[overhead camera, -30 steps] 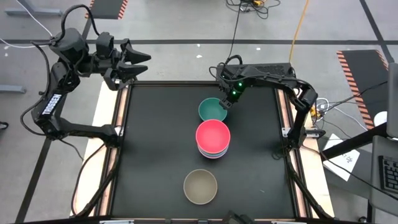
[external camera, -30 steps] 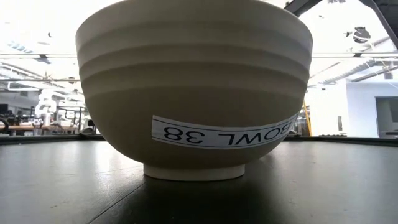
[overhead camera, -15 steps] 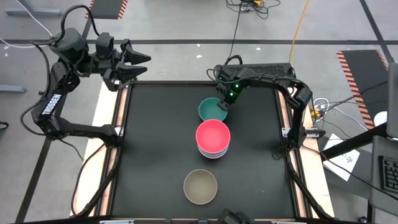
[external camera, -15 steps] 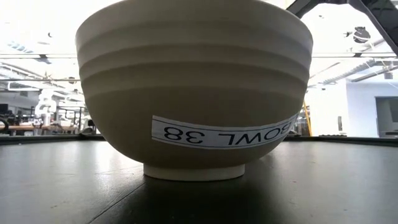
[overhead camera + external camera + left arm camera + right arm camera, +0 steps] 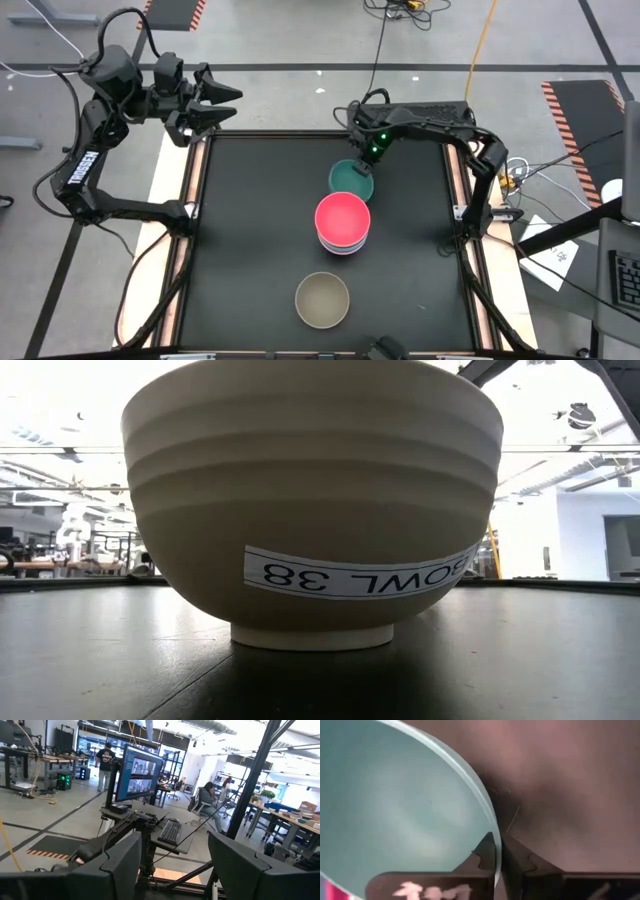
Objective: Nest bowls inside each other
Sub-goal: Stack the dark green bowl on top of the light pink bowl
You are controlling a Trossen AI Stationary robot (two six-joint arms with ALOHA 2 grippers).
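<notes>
— Teal round plastic bowl [image 5: 350,179], just behind the red-pink-topped stack of bowls [image 5: 343,222]; how is it held?

— Right gripper [image 5: 364,168] fingers [image 5: 487,854] are clamped on its rim, shown only by the wrist view. Olive-grey ribbed bowl [image 5: 310,500] fills the low view, labelled "BOWL 38". Left gripper [image 5: 228,101], fingers apart, waits past the black bench [image 5: 250,240].

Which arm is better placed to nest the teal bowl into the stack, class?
The right arm. The right gripper already pinches the teal bowl's rim beside the stack topped by the red-pink bowl; the left gripper waits off the table's far-left corner.
</notes>
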